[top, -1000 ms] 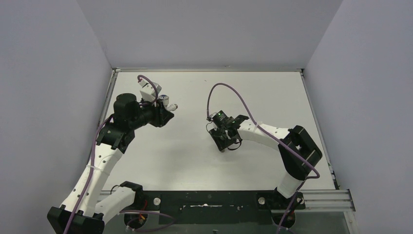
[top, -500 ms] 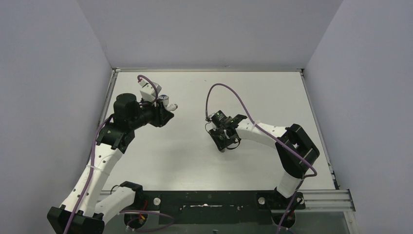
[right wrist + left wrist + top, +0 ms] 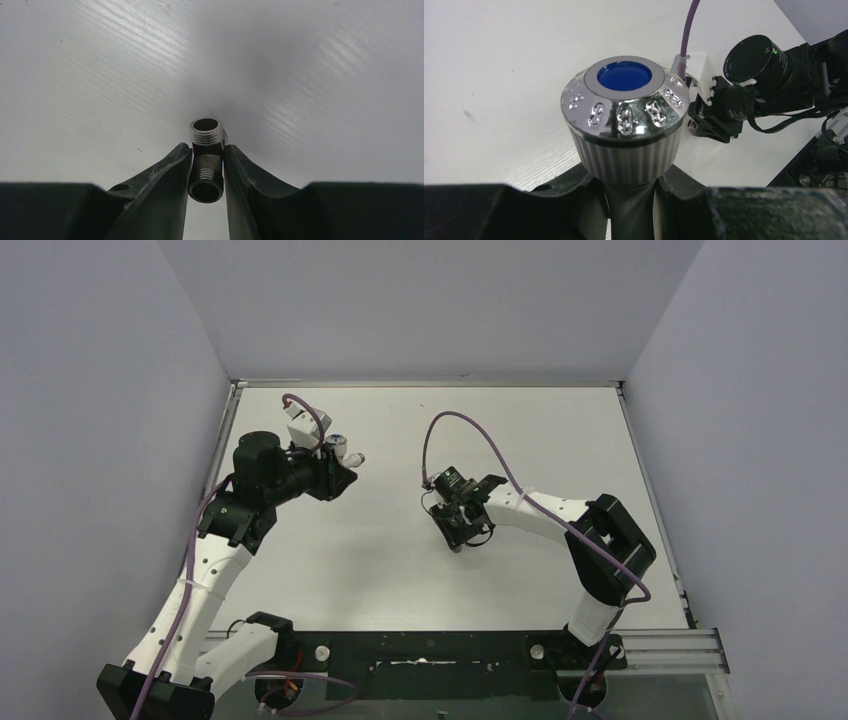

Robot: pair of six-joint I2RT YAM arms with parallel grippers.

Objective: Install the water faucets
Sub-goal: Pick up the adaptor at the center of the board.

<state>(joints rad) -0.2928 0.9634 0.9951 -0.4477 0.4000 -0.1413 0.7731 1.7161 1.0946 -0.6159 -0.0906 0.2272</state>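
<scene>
Gripping tap (image 3: 624,117) by its neck with left claw (image 3: 631,200); closing on fitting (image 3: 205,165) mid-body with right claw (image 3: 206,150). Rigid, light, slick.

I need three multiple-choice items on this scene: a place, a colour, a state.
1. Where is the small grey threaded metal fitting?
A. Between the right gripper's fingers.
B. On the left arm's base.
C. Against the far wall.
2. What colour is the disc on the round chrome knob?
A. Red.
B. Blue.
C. Green.
3. What is the left gripper's state?
A. Open, empty.
B. Shut on the white tap body.
C. Out of view.
Answers: 1 A, the right wrist view shows its fingers flanking the fitting; 2 B, the left wrist view shows blue; 3 B, its fingers close under the knob.
</scene>
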